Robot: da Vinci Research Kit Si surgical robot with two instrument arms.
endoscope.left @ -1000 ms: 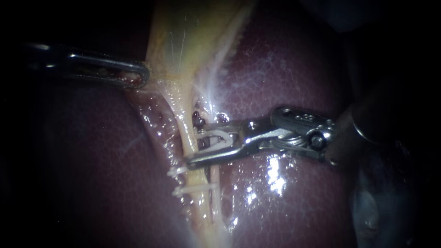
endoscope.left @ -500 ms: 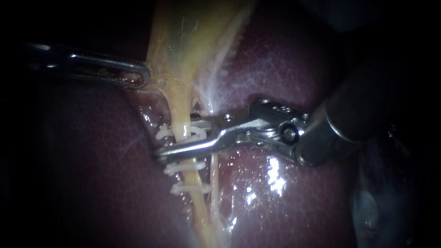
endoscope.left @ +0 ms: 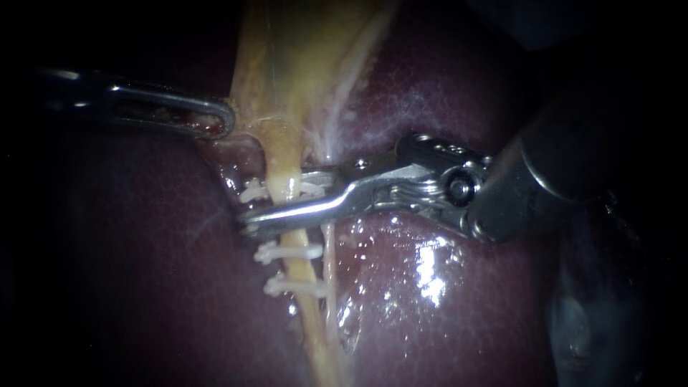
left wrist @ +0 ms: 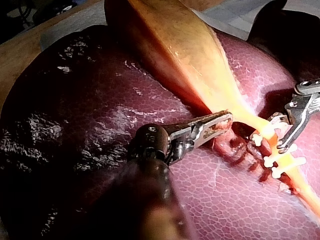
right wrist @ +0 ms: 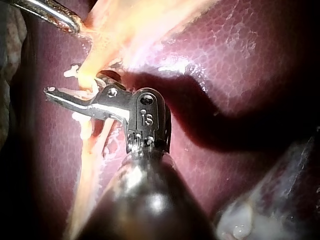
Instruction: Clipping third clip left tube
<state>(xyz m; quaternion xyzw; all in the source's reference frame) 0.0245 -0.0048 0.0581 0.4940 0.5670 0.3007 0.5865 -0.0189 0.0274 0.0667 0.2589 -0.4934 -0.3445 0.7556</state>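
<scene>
1. The left instrument [endoscope.left: 218,120], a slender steel shaft ending in looped jaws, is gripping the pale yellow, tapering gallbladder [endoscope.left: 287,57] at its edge, just above the neck. Its jaws are pressing together on that tissue and appear to be holding it taut over the dark red, glistening liver [endoscope.left: 444,301].
2. The left tube [endoscope.left: 297,269], a yellow cord running down from the gallbladder's neck, is lying stretched across the liver. A thinner, paler right tube [endoscope.left: 330,265] is lying just beside it.
3. Two white plastic clips are already sitting across the left tube, the upper set clip [endoscope.left: 287,253] and the lower set clip [endoscope.left: 292,287]. They are near each other and both look closed.
4. The right instrument [endoscope.left: 258,208], a shiny hinged steel tip on a dark shaft, is reaching across the left tube just above those two clips. Its jaws are straddling the tube and pinching the third clip [endoscope.left: 251,193], a white plastic one whose ends are poking out on either side of the tube. The right wrist view is showing the same thing, with the tube passing between the jaws.
5. As I judge it, positioning is finished and the squeeze is under way, so the step is well past halfway.
6. I cannot tell whether the third clip is latched, because the lower jaw is covering its middle.
7. What seems to be left is completing the squeeze, spreading the jaws, and backing the right instrument off without tugging the tube or disturbing the two set clips.
</scene>
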